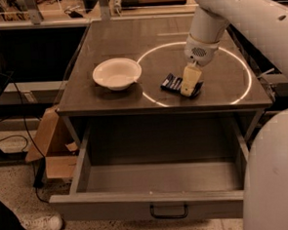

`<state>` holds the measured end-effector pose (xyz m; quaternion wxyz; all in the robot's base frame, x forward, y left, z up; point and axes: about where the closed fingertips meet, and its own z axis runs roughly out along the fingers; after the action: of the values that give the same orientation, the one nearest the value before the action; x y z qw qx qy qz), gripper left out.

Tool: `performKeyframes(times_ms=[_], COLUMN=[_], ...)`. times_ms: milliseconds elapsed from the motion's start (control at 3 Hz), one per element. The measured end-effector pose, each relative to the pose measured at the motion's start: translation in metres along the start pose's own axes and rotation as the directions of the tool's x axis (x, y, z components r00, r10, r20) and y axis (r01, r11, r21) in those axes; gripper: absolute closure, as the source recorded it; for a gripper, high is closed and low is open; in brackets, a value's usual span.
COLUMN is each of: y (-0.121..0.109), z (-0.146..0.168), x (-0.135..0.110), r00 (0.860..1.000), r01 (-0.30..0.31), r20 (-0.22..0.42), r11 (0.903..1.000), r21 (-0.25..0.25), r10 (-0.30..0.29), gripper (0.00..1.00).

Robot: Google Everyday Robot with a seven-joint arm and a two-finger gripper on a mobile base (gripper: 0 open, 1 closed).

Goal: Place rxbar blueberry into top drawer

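The rxbar blueberry (174, 83), a small dark blue flat bar, lies on the dark counter top (129, 39) to the right of the white bowl. My gripper (188, 87) hangs from the white arm (211, 20) and reaches down onto the right part of the bar, with its pale fingers (190, 80) covering that end. The top drawer (162, 177) stands pulled open below the counter, its grey inside bare and its dark handle (168, 213) at the front centre.
A white bowl (116, 73) sits left of the bar. A bright ring of light (195, 74) marks the counter. A cardboard box (50, 147) stands on the floor at the left. A person's shoe (36, 228) is at bottom left. The robot's white body (275, 177) fills the right edge.
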<state>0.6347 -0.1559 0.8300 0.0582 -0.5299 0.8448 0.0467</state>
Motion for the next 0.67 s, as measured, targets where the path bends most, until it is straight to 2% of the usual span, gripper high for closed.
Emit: performKeyframes(times_ms=[333, 667], y=[0.0006, 0.0006], z=[-0.0138, -0.0139], x=[-0.0018, -0.0018], r00=[0.999, 0.999], r01=[-0.015, -0.015], r20=[0.040, 0.040], r11=[0.9990, 0.9990], r21=[0.042, 0.042], r10=[0.013, 0.013], gripper=[1.00, 1.00])
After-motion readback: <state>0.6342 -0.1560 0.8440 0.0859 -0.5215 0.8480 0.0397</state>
